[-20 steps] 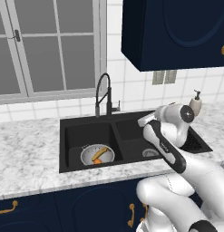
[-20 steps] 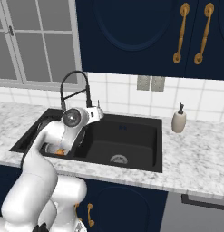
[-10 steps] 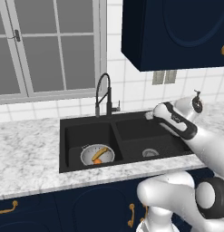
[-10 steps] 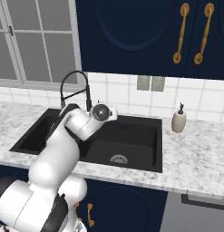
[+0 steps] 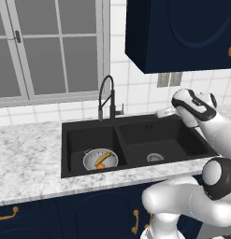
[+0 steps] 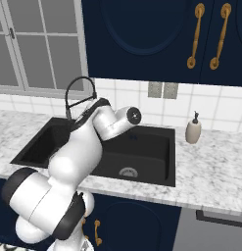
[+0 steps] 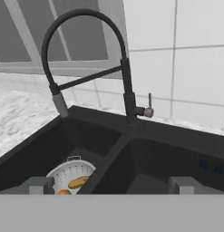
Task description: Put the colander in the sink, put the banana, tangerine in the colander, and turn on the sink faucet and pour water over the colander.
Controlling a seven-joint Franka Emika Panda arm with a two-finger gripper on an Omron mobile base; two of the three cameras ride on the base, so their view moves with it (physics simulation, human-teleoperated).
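Currently the gripper has its two fingertips spread wide with nothing between them, and it looks across the sink toward the faucet, well short of touching it. Faucet stands at the sink's back edge, on the line of the divider between the two basins; its arched neck curves over to the left basin, spout end hanging above it. No water seen running. Short lever sticks out from the faucet's base on the side toward the right basin, a small upright stub, pale metal. Judgement: lever is the part to take, rigid and smooth, likely slick; a push against its side with one finger should do better than a pinch, since the stub is thin and the jaws are wide. Light effort expected; the coiled neck may flex if bumped, so stay off it. Colander sits in the left basin near its front edge, with the banana and the tangerine inside, under the spout as far as I can judge. Soap bottle stands on the counter right of the sink, well apart.
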